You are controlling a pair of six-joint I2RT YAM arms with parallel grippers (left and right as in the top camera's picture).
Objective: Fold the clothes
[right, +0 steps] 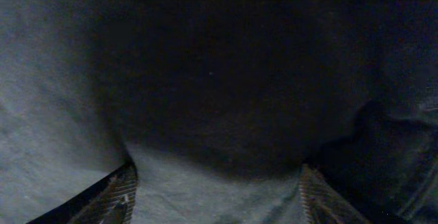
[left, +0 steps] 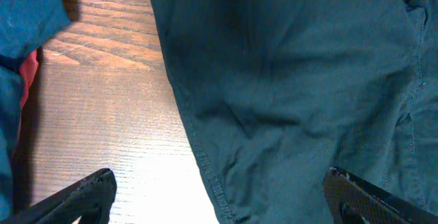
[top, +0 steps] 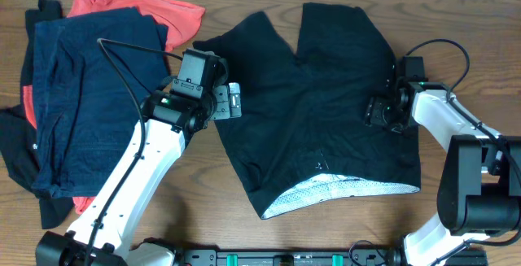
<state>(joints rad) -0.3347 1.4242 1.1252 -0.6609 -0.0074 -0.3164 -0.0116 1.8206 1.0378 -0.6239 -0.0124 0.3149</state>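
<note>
The black shorts (top: 326, 111) lie spread flat in the middle of the surface (top: 203, 209). The waist is toward the front edge, and the white mesh lining (top: 326, 191) peeks out there. The two legs point to the back edge.

They look soft, thin and floppy, so they should be light. They will sag and bunch up if held at just one spot. The sewn edges look like the best places to pinch.

The left claw (top: 234, 102) hangs by the left side of the shorts, fingers wide apart, holding nothing. The right claw (top: 378, 111) is low over the right side, fingers also apart. I cannot tell if it touches the cloth.

A pile of other clothes (top: 81, 87), blue, red and black, sits at the left edge.
</note>
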